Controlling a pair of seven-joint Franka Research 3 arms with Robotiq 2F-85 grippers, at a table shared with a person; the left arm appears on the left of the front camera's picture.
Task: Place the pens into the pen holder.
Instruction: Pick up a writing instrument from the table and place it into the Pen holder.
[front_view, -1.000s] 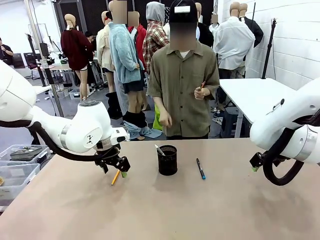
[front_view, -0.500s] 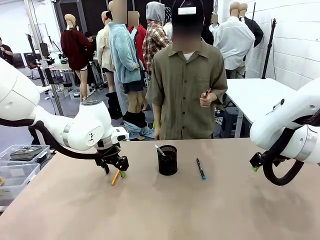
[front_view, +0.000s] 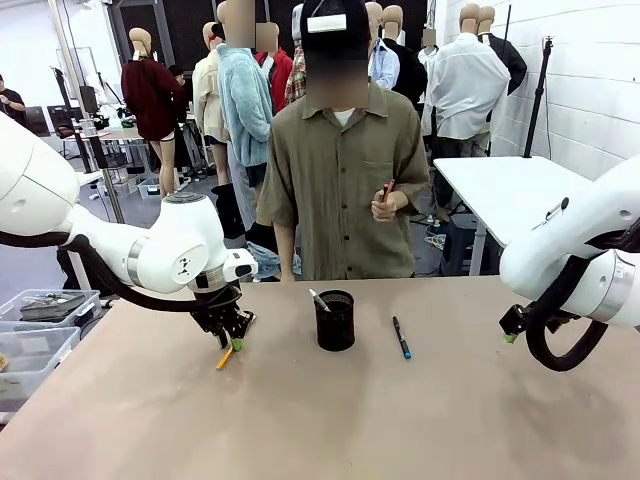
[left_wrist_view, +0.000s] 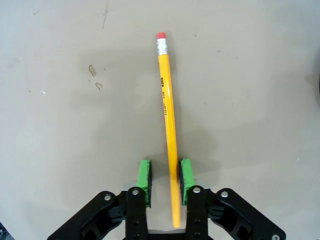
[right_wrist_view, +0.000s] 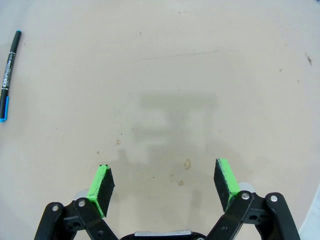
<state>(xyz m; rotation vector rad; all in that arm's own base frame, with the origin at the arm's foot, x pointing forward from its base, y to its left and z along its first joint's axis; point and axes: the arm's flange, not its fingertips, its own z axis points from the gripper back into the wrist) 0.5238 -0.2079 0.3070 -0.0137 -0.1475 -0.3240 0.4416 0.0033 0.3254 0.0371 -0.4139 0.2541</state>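
Left wrist view: left claw (left_wrist_view: 165, 169) has narrowed around yellow pencil (left_wrist_view: 167, 110).

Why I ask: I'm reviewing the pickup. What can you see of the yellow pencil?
The yellow pencil is slim and yellow-orange, seemingly painted wood, with dark print along its barrel, a metal ferrule and a pink-red eraser at its far end. It appears to lie flat on the beige table, its near end passing between the left gripper's green-padded fingers. One pad looks to touch it, and a gap shows at the other, so it is not yet clamped.
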